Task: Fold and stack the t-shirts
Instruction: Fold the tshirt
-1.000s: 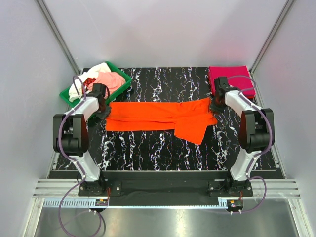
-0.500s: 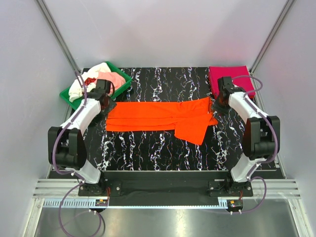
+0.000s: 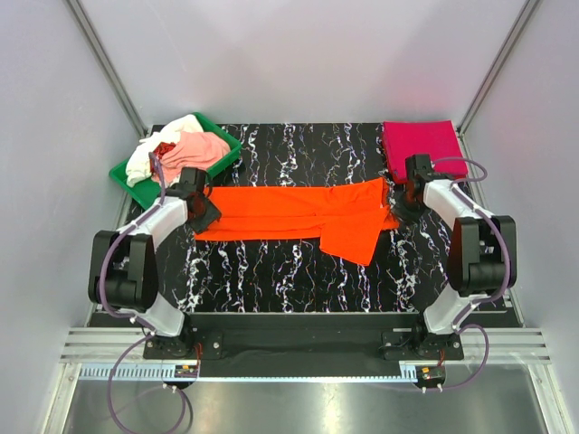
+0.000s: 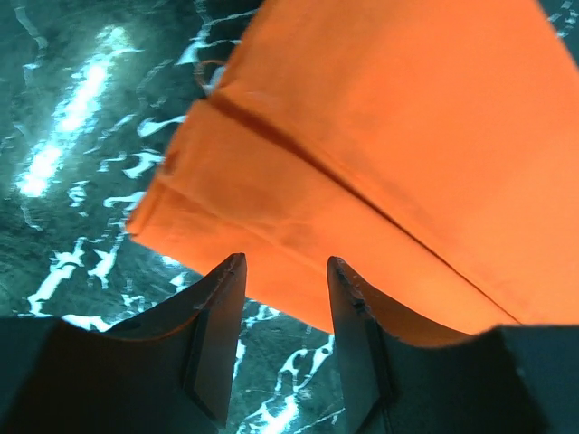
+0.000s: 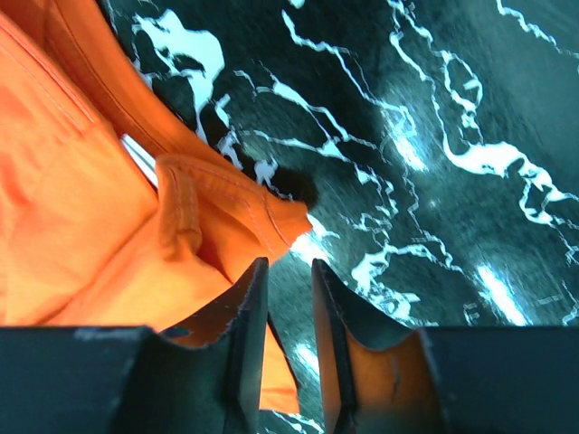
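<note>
The bright orange t-shirt [image 3: 298, 212] lies folded into a long strip across the black marbled table. My left gripper [image 3: 204, 217] is at its left end; in the left wrist view the gripper [image 4: 285, 271] is open and empty just over the cloth's edge [image 4: 380, 154]. My right gripper [image 3: 403, 212] is at the shirt's right end; in the right wrist view the gripper [image 5: 289, 271] is open by a narrow gap, empty, beside the shirt's corner [image 5: 226, 212]. A folded magenta-pink t-shirt [image 3: 425, 145] lies at the back right.
A green tray [image 3: 145, 188] at the back left holds crumpled white, pale pink and red shirts [image 3: 185, 145]. White walls stand close on both sides and behind. Bare marbled table [image 3: 298, 271] lies in front of the orange shirt.
Both grippers have moved down toward the near side along the ends of the orange shirt. The left one has come off the tray's edge. The shirt has not visibly moved.
</note>
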